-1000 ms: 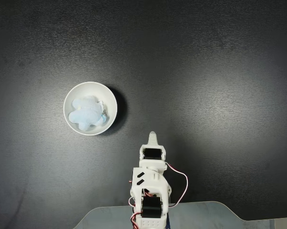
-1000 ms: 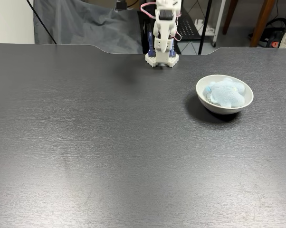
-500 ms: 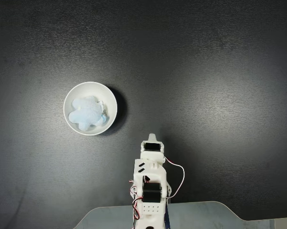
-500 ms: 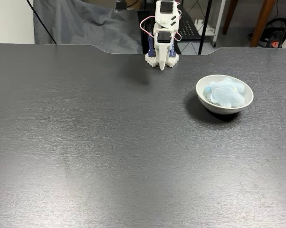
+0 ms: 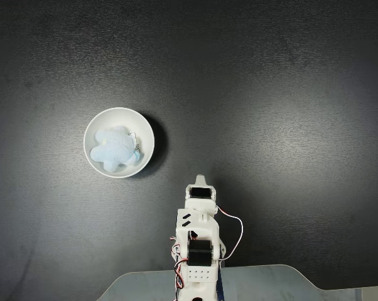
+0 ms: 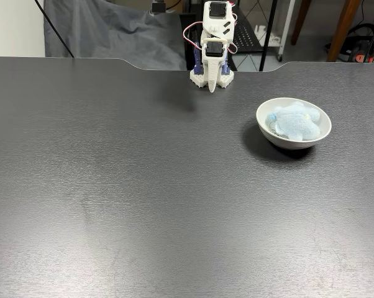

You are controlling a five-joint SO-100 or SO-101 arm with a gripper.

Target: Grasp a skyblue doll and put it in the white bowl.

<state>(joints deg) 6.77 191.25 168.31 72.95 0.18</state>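
In a fixed view from above, the white bowl (image 5: 118, 143) stands on the black table (image 5: 270, 94), left of centre. The blue doll (image 5: 115, 148) lies inside the bowl, with a small metal ring (image 5: 137, 148) at its right side. The arm (image 5: 198, 244) is folded at the near edge, well apart from the bowl, and its gripper (image 5: 201, 179) shows as one narrow tip with fingers together. In a fixed view from the front, the arm (image 6: 213, 37) stands at the far edge with the gripper (image 6: 212, 87) pointing down, fingers closed on nothing. The bowl (image 6: 293, 123) sits to the right and holds the doll (image 6: 294, 120).
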